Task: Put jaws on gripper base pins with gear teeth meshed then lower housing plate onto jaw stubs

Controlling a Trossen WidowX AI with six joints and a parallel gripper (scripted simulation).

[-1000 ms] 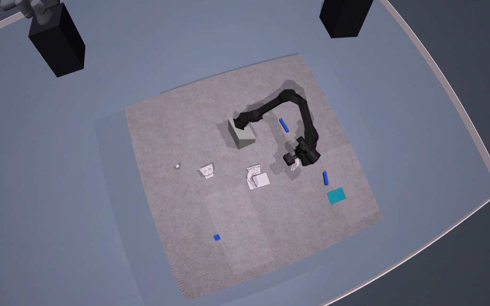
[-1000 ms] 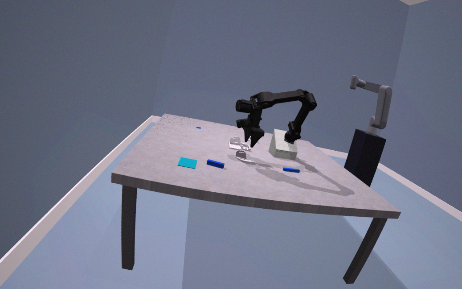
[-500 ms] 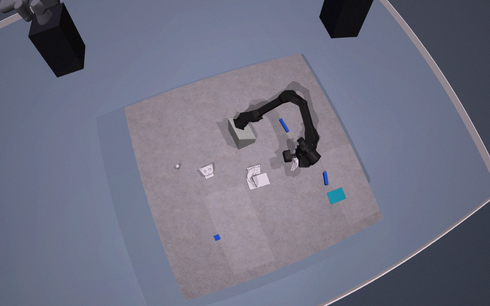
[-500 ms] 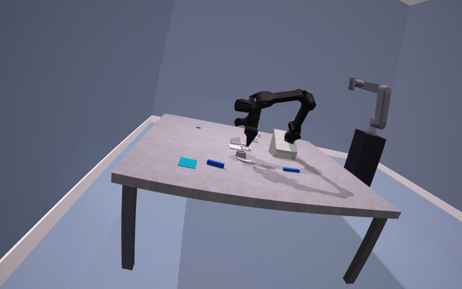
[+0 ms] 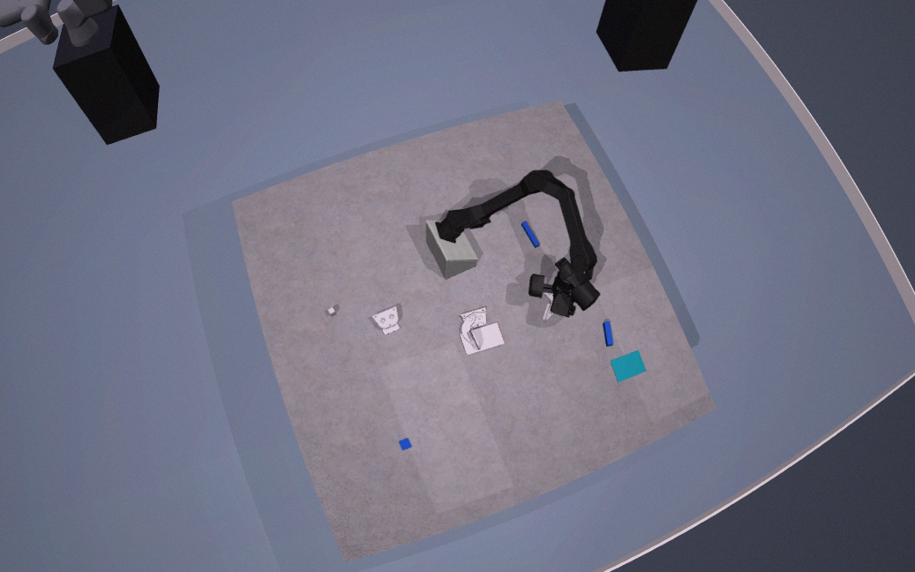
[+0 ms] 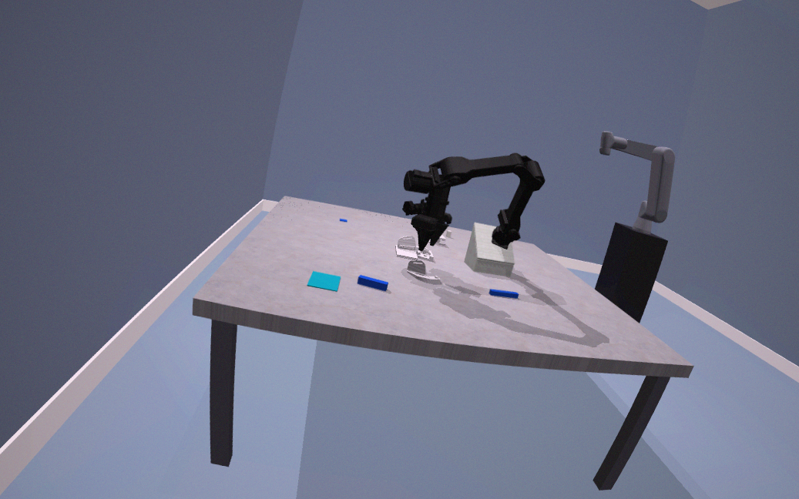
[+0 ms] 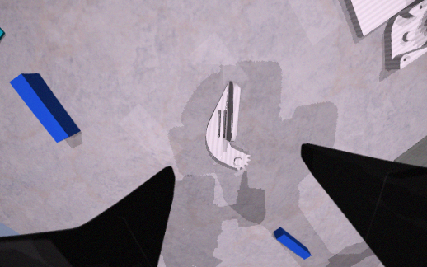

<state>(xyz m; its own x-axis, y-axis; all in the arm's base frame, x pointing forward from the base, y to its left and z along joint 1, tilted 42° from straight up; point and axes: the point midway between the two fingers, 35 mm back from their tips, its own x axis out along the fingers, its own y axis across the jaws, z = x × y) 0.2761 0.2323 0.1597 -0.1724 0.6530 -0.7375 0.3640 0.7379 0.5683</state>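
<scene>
My gripper (image 6: 428, 246) (image 7: 236, 161) is open and empty, pointing down above the loose jaw. The loose white jaw (image 5: 547, 308) (image 6: 416, 268) (image 7: 212, 133) lies on the table, its toothed end toward the gap between the fingertips in the wrist view; the arm partly hides it in the top view. The white gripper base (image 5: 492, 335) (image 6: 407, 252) (image 7: 377, 12) carries the other jaw, which is seated too small to judge and is cut off in the wrist view. The housing plate (image 5: 387, 326) lies left of the base in the top view, with two round holes visible.
The arm stands on a grey block (image 5: 457, 249) (image 6: 491, 256). Blue bars (image 5: 529, 234) (image 5: 608, 333) (image 7: 44, 108) (image 7: 291, 243) lie either side of the loose jaw. A teal square (image 5: 628, 365) (image 6: 323, 281), a small blue block (image 5: 405, 443) and a small white piece (image 5: 331, 310) also lie there.
</scene>
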